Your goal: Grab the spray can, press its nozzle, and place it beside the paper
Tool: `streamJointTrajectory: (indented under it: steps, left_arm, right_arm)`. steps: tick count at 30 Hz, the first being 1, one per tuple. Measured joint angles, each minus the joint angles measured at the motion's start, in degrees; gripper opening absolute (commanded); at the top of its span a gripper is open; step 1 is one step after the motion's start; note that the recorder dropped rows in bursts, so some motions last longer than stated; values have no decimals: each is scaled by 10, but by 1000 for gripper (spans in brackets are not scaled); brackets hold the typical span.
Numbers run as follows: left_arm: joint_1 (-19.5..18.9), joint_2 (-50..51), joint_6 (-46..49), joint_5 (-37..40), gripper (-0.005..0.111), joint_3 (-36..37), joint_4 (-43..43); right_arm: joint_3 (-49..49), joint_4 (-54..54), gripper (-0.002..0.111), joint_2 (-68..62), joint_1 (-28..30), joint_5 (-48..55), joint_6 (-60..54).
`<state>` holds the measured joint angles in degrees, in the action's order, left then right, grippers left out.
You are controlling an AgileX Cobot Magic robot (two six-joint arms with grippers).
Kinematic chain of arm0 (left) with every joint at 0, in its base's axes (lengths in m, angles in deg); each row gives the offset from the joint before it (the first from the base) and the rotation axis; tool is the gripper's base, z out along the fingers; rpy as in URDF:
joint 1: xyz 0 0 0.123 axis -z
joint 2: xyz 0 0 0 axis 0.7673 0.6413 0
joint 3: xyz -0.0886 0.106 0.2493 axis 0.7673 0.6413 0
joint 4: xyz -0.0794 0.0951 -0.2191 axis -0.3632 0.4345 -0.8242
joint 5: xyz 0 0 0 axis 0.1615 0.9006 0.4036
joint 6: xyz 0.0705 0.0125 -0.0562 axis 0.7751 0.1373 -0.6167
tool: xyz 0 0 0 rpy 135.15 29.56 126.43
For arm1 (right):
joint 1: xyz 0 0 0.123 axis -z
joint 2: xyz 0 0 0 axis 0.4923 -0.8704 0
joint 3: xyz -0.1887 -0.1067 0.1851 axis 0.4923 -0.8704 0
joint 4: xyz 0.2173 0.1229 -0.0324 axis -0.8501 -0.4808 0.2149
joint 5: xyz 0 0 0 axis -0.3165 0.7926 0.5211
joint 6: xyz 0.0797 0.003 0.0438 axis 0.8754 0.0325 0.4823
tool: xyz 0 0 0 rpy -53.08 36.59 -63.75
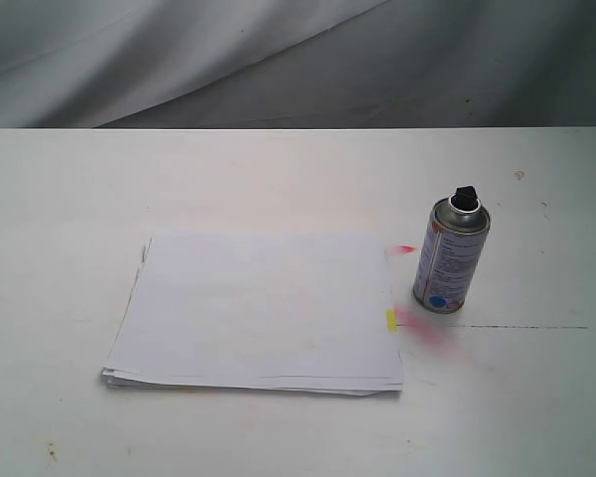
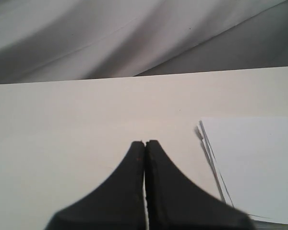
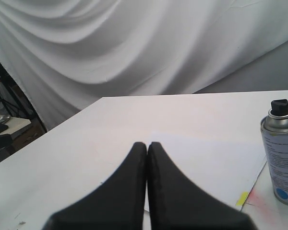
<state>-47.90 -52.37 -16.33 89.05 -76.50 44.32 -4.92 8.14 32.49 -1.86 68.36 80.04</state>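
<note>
The can stands upright on the table, its long axis vertical and the black nozzle on top (which way the outlet faces is unclear). The paper lies flat, its longer side running left to right in the exterior view. The can is just beside its right edge, near the yellow tab, without touching. Pink stains mark the table there. The left gripper and right gripper each have jaws pressed together, holding nothing.
</note>
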Motion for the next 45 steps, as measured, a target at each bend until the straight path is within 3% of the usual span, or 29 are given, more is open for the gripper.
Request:
streamJointTrajectory:
  steps: [13,23,29,33,38,45]
  left_arm:
    - [0,0,-1,0,0,0,1]
    - [0,0,-2,1,0,0,1]
    - [0,0,-2,2,0,0,1]
    - [0,0,-2,2,0,0,1]
    - [0,0,-2,2,0,0,1]
    - [0,0,-3,2,0,0,1]
  right_arm:
    - [0,13,0,0,0,0,-6]
    - [-9,217,0,0,0,-11,-25]
    - [-86,253,0,0,1,-125,-26]
    - [-102,255,0,0,47,-151,-25]
    - [-102,255,0,0,120,-110,-23]
    - [-102,252,0,0,128,-61,-23]
